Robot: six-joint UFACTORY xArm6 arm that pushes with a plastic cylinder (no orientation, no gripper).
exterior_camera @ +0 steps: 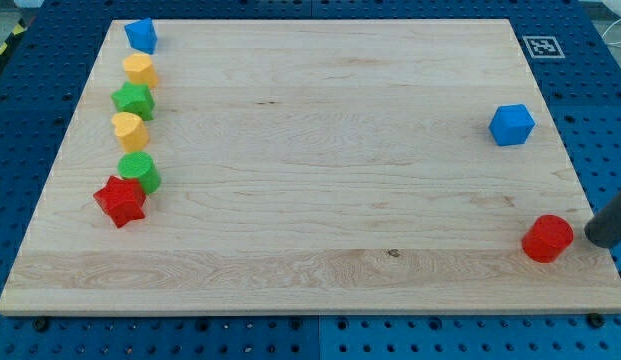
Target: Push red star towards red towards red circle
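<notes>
The red star [120, 201] lies at the view's left edge of the wooden board [320, 150], touching a green circle [139, 172] above it. The red circle [547, 239] sits near the board's lower right corner, far across from the star. My rod enters from the view's right edge, and my tip [596, 236] is just right of the red circle, a small gap apart from it.
A column of blocks runs up the left side: a yellow block [128, 130], a green block [133, 100], a yellow block [140, 70] and a blue block [141, 35]. A blue cube [511, 124] sits at the right. A marker tag [542, 46] is at the top right corner.
</notes>
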